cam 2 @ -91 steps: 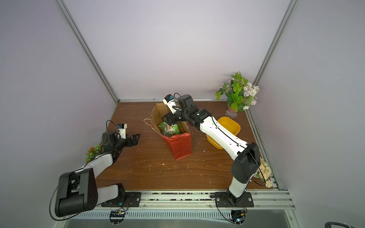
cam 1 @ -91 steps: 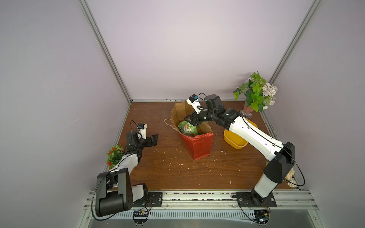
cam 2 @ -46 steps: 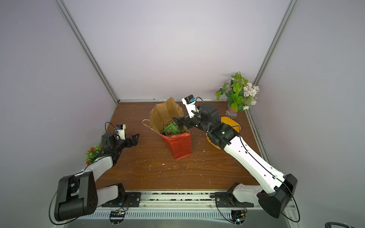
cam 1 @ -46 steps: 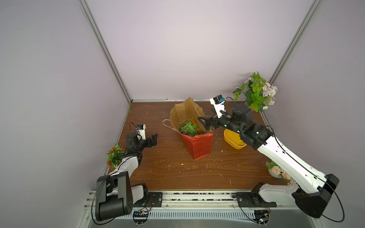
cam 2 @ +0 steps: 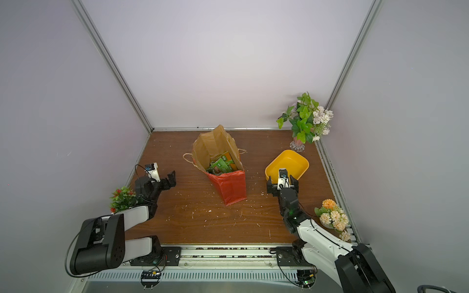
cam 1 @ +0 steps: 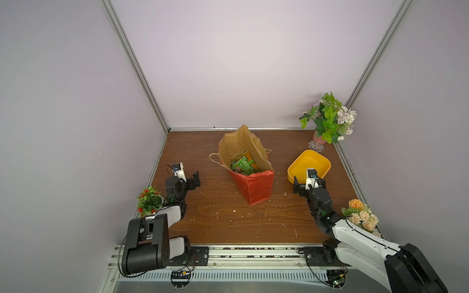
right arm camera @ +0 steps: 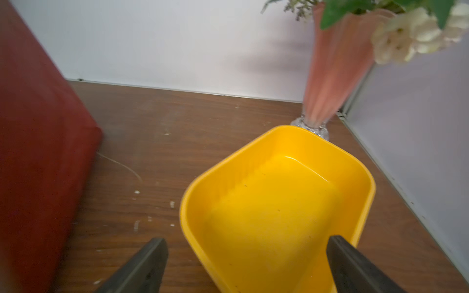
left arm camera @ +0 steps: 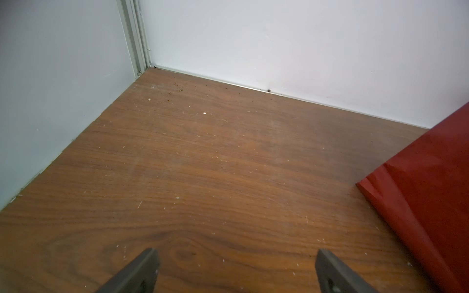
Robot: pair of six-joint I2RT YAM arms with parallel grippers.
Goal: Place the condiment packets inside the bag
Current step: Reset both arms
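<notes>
I have both arms low at the near side of the wooden surface, one on either side of the bag. The red paper bag stands roughly mid-surface with its mouth spread open, brown lining showing and its back wall rising above the front edge. A beige cord handle droops over its left side.

The condiment packets lie inside the bag in a loose pile, green ones and orange ones overlapping. I cannot count them from the top views.

The left gripper hovers above bare wood with its jaws spread wide and nothing between them. It sits well apart from the bag, whose red side shows at the edge of the left wrist view.

The right gripper is likewise released, jaws wide and holding nothing. In the right wrist view one finger is over the wood and the other over the near end of the yellow plastic tub, which lies to the right of the bag.

A pink vase of green and white flowers stands in the back right corner just behind the tub. A small red-flowered plant sits by the left arm, and orange flowers by the right arm.
</notes>
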